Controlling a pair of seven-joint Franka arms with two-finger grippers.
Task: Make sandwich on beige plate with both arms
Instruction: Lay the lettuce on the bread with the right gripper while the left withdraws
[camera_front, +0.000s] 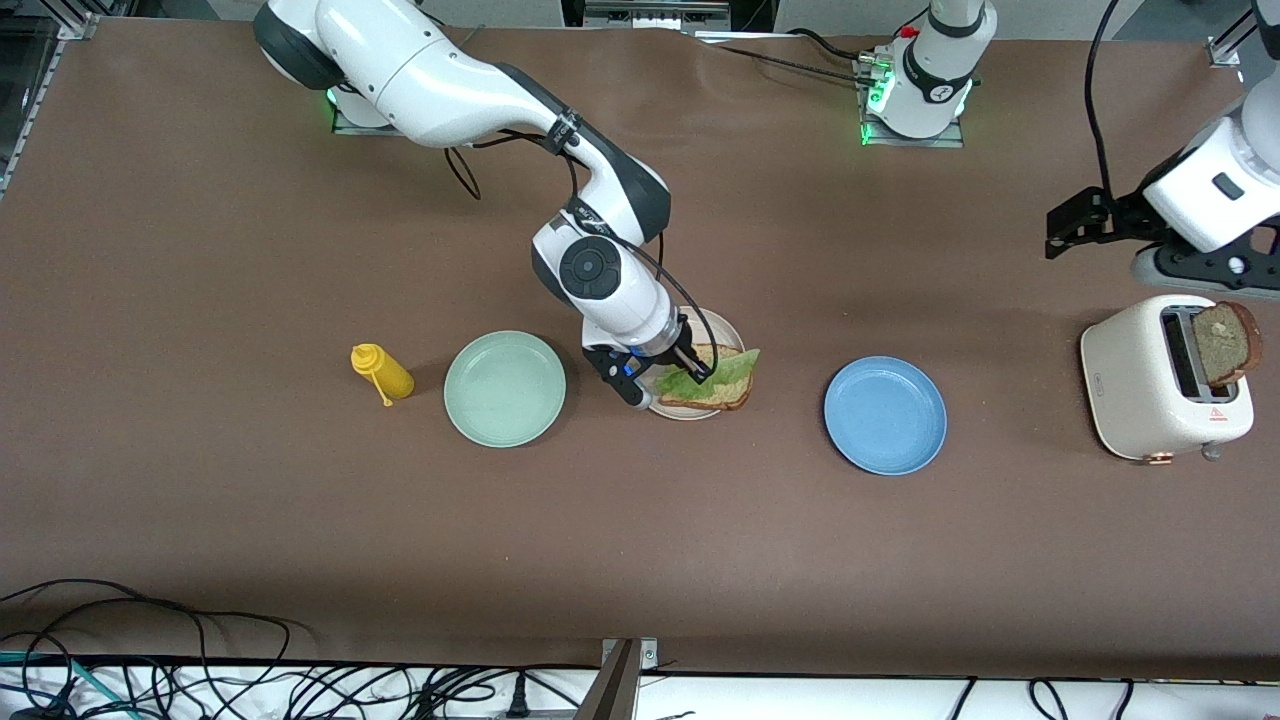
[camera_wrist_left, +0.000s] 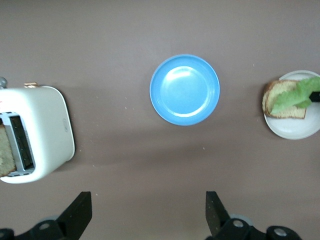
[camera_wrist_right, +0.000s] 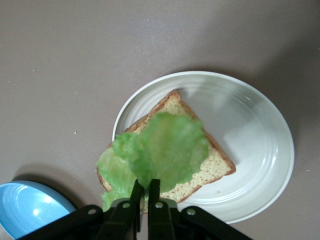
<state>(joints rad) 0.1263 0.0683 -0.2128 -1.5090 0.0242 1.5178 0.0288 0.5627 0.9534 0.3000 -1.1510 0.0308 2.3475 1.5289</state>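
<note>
Pinching lettuce (camera_front: 700, 375) over bread slice (camera_front: 722, 385) on beige plate (camera_front: 728, 328), right gripper (camera_front: 672, 365) clamped; left gripper (camera_front: 1085, 222) waiting above toaster (camera_front: 1140, 390), second slice (camera_front: 1232, 342) unused. Hanging wide apart, left fingers (camera_wrist_left: 80, 212). Showing leaf (camera_wrist_right: 160, 147) on bread, jaws together; top slice yet to add.

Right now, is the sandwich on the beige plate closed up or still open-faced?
Open-faced. One bread slice lies on the beige plate with lettuce on top; the second slice still stands in the toaster.
</note>
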